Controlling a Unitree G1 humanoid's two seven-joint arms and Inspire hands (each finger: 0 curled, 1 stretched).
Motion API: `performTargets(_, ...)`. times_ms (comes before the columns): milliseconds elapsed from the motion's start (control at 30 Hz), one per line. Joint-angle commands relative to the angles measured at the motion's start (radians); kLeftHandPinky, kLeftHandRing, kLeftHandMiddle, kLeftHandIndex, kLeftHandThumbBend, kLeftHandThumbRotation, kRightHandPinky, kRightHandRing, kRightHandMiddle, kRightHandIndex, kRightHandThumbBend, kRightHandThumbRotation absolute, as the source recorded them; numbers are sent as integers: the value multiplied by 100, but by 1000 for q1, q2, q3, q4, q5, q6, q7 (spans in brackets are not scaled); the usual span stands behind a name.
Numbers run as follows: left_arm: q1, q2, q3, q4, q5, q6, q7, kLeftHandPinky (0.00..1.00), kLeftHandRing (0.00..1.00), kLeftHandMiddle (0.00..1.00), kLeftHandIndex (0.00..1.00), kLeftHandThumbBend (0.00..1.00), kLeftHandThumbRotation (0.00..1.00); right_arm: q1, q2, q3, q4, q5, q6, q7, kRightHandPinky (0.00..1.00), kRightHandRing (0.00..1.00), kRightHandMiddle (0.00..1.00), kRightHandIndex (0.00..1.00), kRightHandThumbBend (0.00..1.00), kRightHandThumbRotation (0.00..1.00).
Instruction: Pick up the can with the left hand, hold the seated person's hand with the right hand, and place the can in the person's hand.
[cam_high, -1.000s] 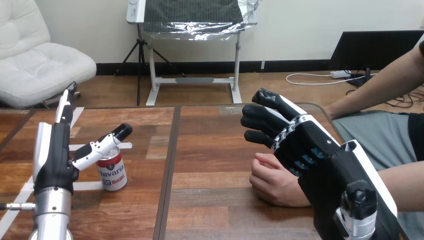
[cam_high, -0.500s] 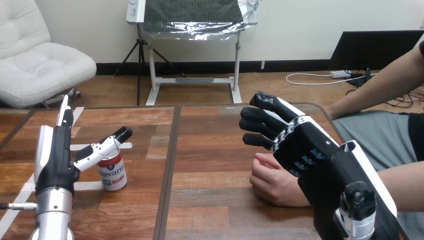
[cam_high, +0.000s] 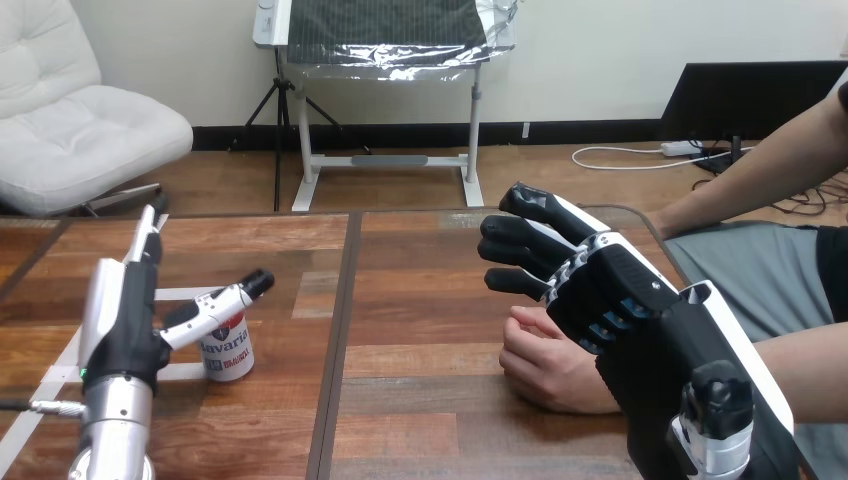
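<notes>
A red and white can (cam_high: 227, 350) stands upright on the wooden table (cam_high: 420, 290) at the left. My left hand (cam_high: 135, 305) is just left of it, open, fingers straight and pointing away, its thumb reaching across the can's top. The person's hand (cam_high: 548, 365) rests on the table at the right, loosely curled. My right hand (cam_high: 600, 290) hovers over and beside it, fingers relaxed and spread, apart from it as far as I can tell.
White tape strips (cam_high: 160, 372) mark the table around the can. A dark seam (cam_high: 338, 330) runs down the table between the can and the person's hand. The person's forearm (cam_high: 800, 375) lies along the right edge.
My left hand has moved down, its thumb now lower across the can. The can, my right hand and the person's hand stay where they were.
</notes>
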Motion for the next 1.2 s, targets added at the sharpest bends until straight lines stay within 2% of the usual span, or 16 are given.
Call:
performTargets(0,-100,30,-32,53,11,12,2,88,96,98,97,100,51,-45,-4,-12,-36,5,-4,0,82,85,85,87,100,95)
performTargets(200,-117,33,-47,84,11,39,-1,86,96,98,98,100,49,-41,-1,-11,-41,1,-2,-5,80,84,84,87,100,95)
performTargets(633,-157,38,-75,172,6,59,3,85,95,98,98,100,48,-37,-10,-19,-47,-1,-1,-2,77,83,84,86,100,96)
performTargets(1167,-189,47,-117,215,18,107,2,84,96,97,96,97,49,-37,-15,-26,-35,9,-13,11,75,82,83,86,100,97)
